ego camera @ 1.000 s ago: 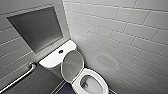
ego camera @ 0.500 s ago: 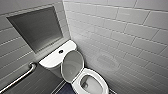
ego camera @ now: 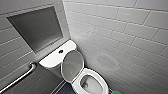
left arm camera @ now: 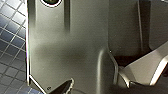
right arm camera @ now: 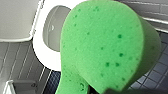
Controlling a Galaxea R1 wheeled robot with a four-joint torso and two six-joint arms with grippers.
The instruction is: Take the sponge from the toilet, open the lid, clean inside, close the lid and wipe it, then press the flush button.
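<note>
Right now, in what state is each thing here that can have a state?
lid: open, raised upright, its greyish inner face towards the camera.
seat: down on the bowl.
flush button: nothing touching it.
sponge: lifted, in the air, squeezed narrow at one end.

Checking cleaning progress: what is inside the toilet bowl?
The bowl shows a bare grey inside with a darker patch low down; the seat covers its upper edge.
</note>
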